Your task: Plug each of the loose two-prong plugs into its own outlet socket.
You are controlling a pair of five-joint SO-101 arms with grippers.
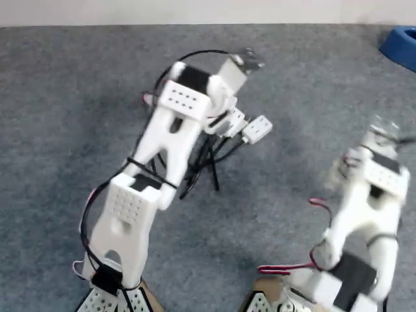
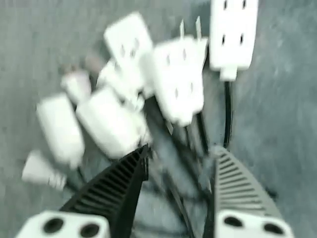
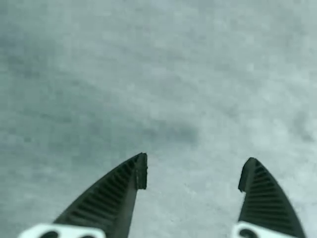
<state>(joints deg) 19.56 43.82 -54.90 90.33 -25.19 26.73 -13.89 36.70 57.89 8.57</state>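
Jaws apart, my left gripper (image 2: 181,151) hangs over tangled white plastic two-prong plugs (image 2: 178,79) and socket blocks (image 2: 233,32), apparently none mated yet; my right gripper (image 3: 195,158) gapes over grey carpet (image 3: 148,74).

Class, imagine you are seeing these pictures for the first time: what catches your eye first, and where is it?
A tangle of white plugs and outlet blocks on black cords lies on the grey carpet, right under the left pincer, which hangs open above it. The right pincer is open too, over bare carpet off to the side.
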